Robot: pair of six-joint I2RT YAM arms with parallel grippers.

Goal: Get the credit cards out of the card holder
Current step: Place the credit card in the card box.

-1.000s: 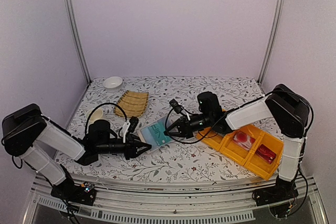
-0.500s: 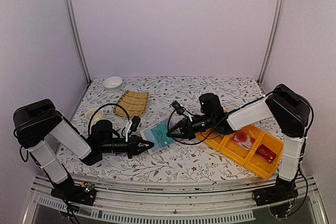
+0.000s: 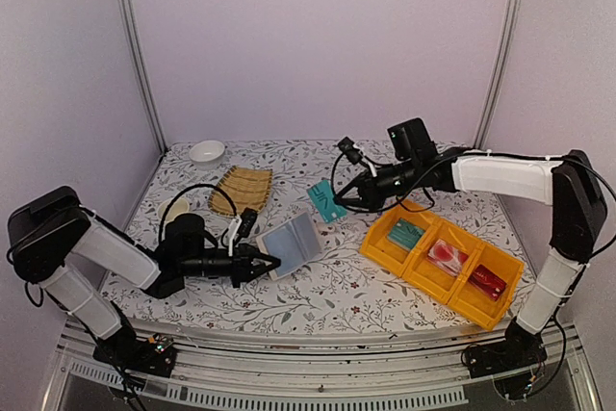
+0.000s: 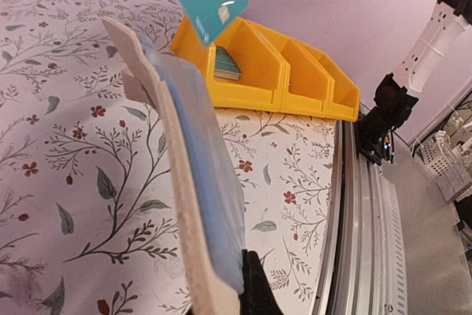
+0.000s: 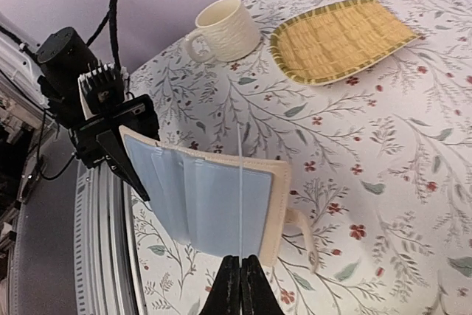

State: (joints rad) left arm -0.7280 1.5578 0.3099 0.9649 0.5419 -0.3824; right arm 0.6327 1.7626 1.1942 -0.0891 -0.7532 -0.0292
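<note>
The left gripper [image 3: 269, 263] is closed on the near-left edge of the small beige bifold card holder with grey-blue lining [image 3: 292, 243], which is held open over the floral-patterned table [image 3: 318, 310]. The right gripper [image 3: 345, 202] is clamped on a thin teal credit card [image 3: 325, 199], held aloft to the far right of the holder and apart from it, left of the yellow plastic compartment tray [image 4: 295, 94].

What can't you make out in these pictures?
The teal card: its print is too small from the top, cut by the top edge in the left wrist view, edge-on in the right wrist view.
The card holder: its pockets hide whether another card is inside.
The yellow tray: contents too small from the top; its walls hide most in the left wrist view.
</note>
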